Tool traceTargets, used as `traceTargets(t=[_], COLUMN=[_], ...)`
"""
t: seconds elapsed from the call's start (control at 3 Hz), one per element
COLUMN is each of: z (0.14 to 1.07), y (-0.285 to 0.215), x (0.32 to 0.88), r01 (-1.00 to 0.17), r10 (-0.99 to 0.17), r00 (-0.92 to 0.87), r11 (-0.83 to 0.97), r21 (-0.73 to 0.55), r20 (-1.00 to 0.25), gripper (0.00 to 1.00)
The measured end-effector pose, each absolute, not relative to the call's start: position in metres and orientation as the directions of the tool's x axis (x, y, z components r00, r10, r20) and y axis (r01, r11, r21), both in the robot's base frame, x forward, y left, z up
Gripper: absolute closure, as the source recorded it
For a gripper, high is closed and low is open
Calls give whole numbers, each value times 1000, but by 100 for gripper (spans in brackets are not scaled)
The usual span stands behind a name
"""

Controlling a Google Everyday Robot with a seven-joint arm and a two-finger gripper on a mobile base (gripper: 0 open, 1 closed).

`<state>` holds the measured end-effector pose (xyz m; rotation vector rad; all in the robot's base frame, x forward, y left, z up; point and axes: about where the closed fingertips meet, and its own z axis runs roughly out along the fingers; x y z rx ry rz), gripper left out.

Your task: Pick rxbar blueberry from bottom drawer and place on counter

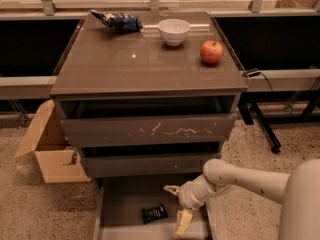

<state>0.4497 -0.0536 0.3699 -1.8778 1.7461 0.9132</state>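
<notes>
The rxbar blueberry (154, 213), a small dark flat bar, lies on the grey floor of the open bottom drawer (120, 209). My gripper (177, 208) hangs over the drawer just right of the bar, apart from it, with its two pale fingers spread open and nothing between them. One finger (172, 189) points left above the bar, the other (183, 222) points down near the drawer's front. The counter (135, 64) is the glossy top of the cabinet above.
On the counter stand a white bowl (174, 31), a red apple (211, 51) and a blue patterned snack bag (117, 20). The scratched upper drawer front (150, 130) is slightly out. An open cardboard box (47, 149) sits on the floor at left.
</notes>
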Motion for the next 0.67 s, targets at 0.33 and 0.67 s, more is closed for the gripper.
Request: traceTargets(t=[0.33, 0.67], z=[322, 276], y=[-45, -29], x=[463, 475], r01=[-982, -976], r10=[-714, -710], r00=[64, 113], r11=[-171, -212], r21=[85, 58], r20=[-697, -695], gripper=[0, 0])
